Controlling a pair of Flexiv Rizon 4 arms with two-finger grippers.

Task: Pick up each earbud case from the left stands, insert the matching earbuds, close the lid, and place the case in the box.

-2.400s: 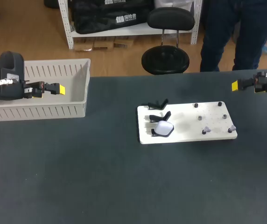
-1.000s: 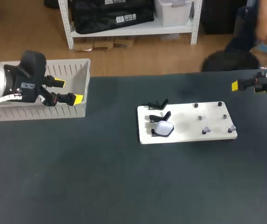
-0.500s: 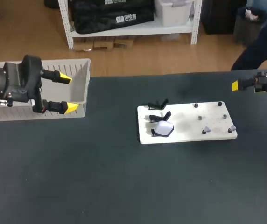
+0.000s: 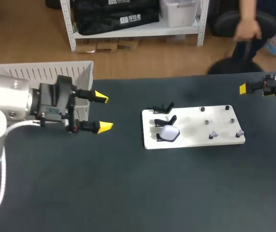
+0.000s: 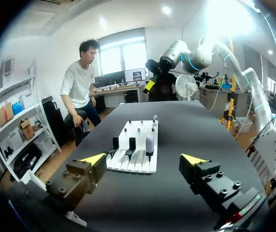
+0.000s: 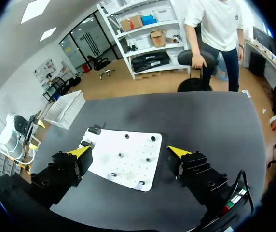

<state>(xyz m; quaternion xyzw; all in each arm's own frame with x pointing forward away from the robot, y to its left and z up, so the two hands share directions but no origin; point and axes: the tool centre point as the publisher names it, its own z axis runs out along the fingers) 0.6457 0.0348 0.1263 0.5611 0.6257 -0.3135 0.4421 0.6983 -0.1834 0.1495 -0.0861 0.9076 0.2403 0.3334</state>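
A white earbud case (image 4: 168,132) sits in the nearest of three black stands (image 4: 165,120) at the left end of a white board (image 4: 196,140). Small pegs, two of them with pale earbuds (image 4: 214,134), stand on the board's right half. My left gripper (image 4: 102,112) hangs open and empty over the table, left of the board and pointing at it. In the left wrist view the case (image 5: 149,144) and the board (image 5: 134,163) lie ahead of the open left gripper (image 5: 144,159). My right gripper (image 4: 254,88) is at the table's far right, open and empty, with the board (image 6: 128,166) beyond the right gripper (image 6: 129,151).
The white slatted box (image 4: 56,73) stands at the back left, partly hidden behind my left arm, and shows as the box (image 6: 69,102) in the right wrist view. Dark bare tabletop (image 4: 143,188) spreads in front of the board.
My left arm has swung out from over the box to the right, toward the board, its open gripper now over the table. The right arm has not moved.
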